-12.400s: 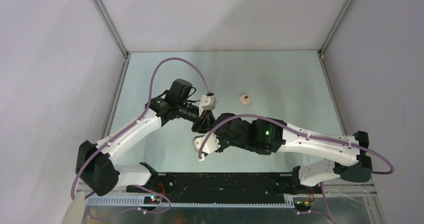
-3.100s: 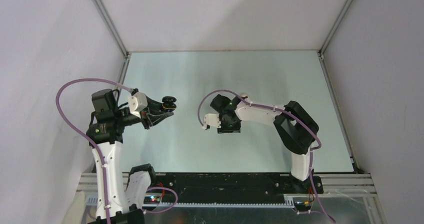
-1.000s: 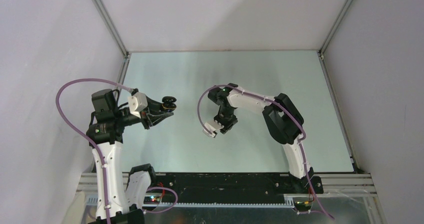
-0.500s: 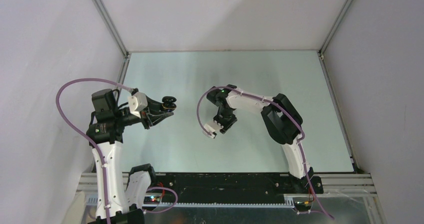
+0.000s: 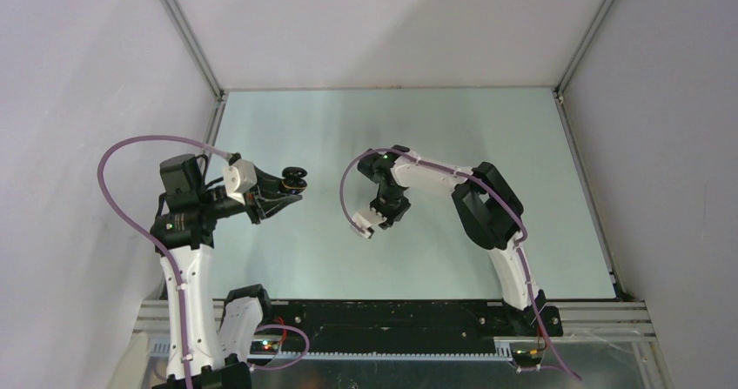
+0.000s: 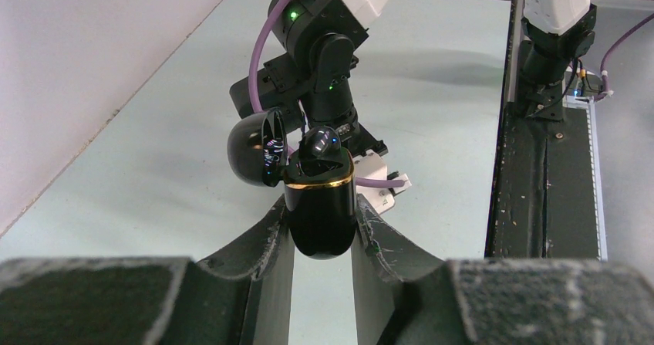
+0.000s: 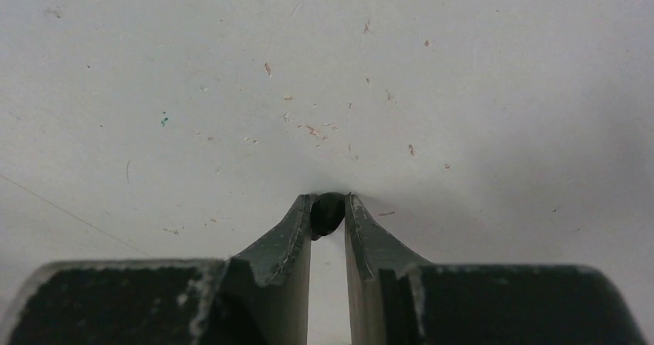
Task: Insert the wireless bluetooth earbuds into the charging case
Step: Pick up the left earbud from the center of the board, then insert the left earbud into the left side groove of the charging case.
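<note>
My left gripper [image 6: 322, 210] is shut on a glossy black charging case [image 6: 319, 210] with a gold rim, held above the table at the left [image 5: 294, 180]. Its lid [image 6: 256, 148] hangs open to the left, and one black earbud [image 6: 319, 143] sits in the case. My right gripper [image 7: 329, 202] is shut on a tiny black earbud [image 7: 328, 212], pinched between the fingertips and pointing down close to the table. In the top view the right gripper [image 5: 389, 216] is at mid-table, right of the case. The white earbuds and any white case are out of view.
The pale green table [image 5: 487, 137] is walled by white panels and metal posts. A black rail [image 5: 392, 319] runs along the near edge. The right arm's purple cable [image 5: 346, 193] loops beside its wrist.
Over the last second the right wrist shifted slightly left and stays low over the table. The left arm holds the open case still. Much earlier both arms worked together at mid-table.
</note>
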Controlling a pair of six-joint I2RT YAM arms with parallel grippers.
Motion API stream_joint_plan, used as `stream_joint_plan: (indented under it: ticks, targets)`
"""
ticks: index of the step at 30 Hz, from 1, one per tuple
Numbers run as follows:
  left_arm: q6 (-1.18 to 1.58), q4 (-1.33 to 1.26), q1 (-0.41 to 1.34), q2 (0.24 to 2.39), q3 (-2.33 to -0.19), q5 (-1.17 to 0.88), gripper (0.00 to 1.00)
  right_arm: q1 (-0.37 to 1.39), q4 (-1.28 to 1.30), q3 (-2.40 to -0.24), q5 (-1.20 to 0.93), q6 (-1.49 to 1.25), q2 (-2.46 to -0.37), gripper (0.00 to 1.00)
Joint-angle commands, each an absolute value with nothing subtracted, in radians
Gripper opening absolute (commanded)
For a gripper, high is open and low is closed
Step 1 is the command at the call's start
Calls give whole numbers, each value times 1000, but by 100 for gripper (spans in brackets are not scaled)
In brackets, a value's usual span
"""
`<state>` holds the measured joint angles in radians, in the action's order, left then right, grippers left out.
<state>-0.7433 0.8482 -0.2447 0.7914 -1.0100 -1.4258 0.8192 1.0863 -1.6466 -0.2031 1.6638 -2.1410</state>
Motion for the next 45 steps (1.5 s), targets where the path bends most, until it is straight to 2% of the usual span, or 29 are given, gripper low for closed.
stream_joint_plan:
  ticks: [1,10,16,18,19,21,23,30,35,40,45]
  targets:
    - [-769,830,-254,789,-1008,-1453,7,823,1110,-1686,-223,1613,-2139,18]
    - [-776,836,-240,851,-1020,-1486,4,717,1061,-1733,-440,1311,-1961,19]
    - [-808,922,-110,1011,-1115,-1395,0,599,919,-1649,-577,1054,-1732,20]
    - [-665,793,-57,1024,-1108,-1314,0,560,859,-1609,-583,944,-1659,20]
    - [-476,587,-36,1017,-1062,-1266,0,547,839,-1589,-583,915,-1637,20]
    - [-245,304,28,965,-963,-1097,3,501,790,-1571,-575,840,-1573,20]
    - [-149,160,76,930,-921,-995,9,479,725,-1550,-555,765,-1506,20]
    - [46,15,247,1053,-982,-782,10,475,472,-1498,-478,525,-1282,22]
    - [236,-153,359,1170,-959,-775,12,549,381,-1510,-427,425,-1225,22]
    - [590,-665,405,1254,-809,-857,13,648,361,-1519,-375,406,-1242,22]
    - [743,-1088,457,1331,-659,-869,12,686,308,-1491,-383,340,-1283,22]
